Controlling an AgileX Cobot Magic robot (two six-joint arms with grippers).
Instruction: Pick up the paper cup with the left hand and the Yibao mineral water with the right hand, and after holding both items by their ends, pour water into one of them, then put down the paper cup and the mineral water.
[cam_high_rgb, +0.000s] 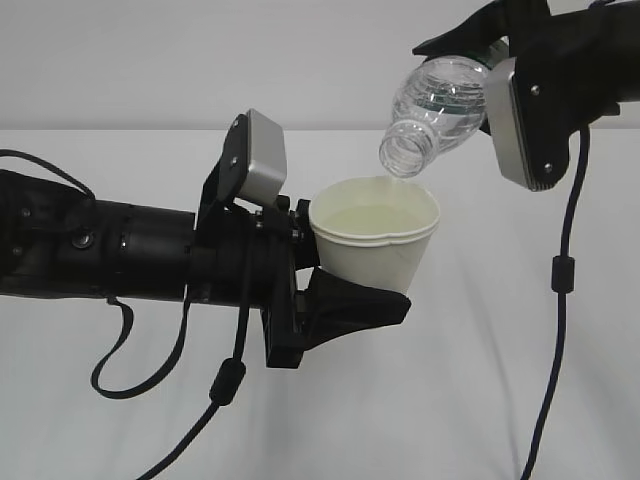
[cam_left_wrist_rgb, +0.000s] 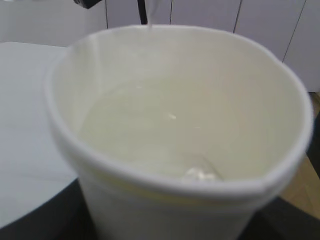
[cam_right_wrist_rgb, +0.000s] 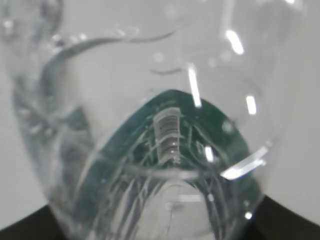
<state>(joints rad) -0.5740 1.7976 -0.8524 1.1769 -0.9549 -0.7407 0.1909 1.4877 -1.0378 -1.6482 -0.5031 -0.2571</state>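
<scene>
A plain white table (cam_high_rgb: 450, 400) fills the lower part of the exterior view, meeting a pale grey wall behind it. Its surface is smooth and unmarked. Black cables (cam_high_rgb: 110, 370) droop down onto the table at the left, one forming a loop against the white top. Another black cable (cam_high_rgb: 555, 350) hangs down on the right side. In the left wrist view, a straight edge of the white table (cam_left_wrist_rgb: 25, 150) shows at the left.

no readable text, green bottle label (cam_right_wrist_rgb: 170, 130) print blurred
</scene>
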